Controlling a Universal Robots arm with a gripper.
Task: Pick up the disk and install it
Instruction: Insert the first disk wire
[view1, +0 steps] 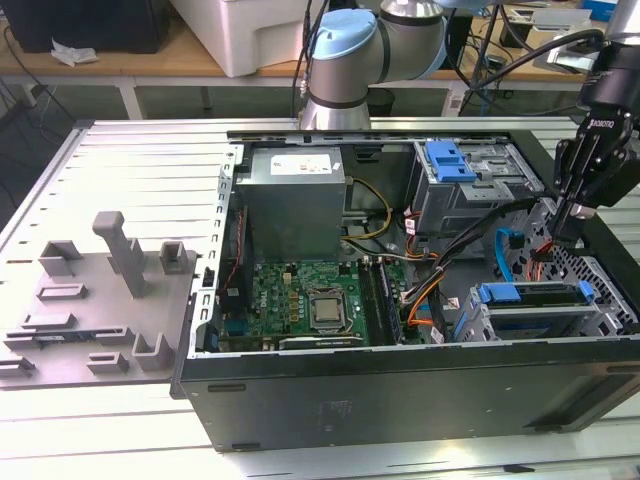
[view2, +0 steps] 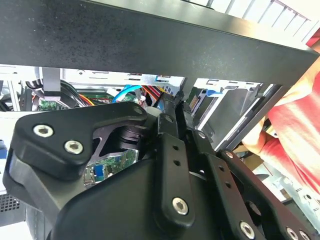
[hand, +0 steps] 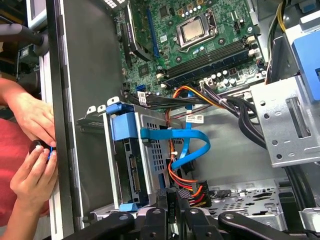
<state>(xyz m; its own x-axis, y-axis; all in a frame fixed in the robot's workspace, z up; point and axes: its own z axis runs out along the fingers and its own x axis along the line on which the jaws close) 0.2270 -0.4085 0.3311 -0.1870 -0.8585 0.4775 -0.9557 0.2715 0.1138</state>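
Observation:
The disk (view1: 530, 296), silver with a blue carrier rail, sits inside the lower drive cage at the front right corner of the open computer case (view1: 400, 400). In the first wrist view the disk (hand: 131, 170) stands on edge in that cage, its blue rail end towards the motherboard. My gripper (view1: 563, 232) hangs just above and behind the cage, by the case's right wall. Its black fingers (hand: 163, 200) are shut, with nothing visible between them, and sit next to a black connector (hand: 196, 190) with red and orange wires. The shut gripper (view2: 176, 107) also appears in the second wrist view.
A blue ribbon cable (hand: 192, 145) loops over the cage. A grey cage with a blue handle (view1: 450, 160) stands at the back right. The motherboard (view1: 310, 300) lies mid-case. A person's hands (hand: 30, 150) rest outside the case wall. A grey fixture plate (view1: 90, 300) lies at the exterior view's left.

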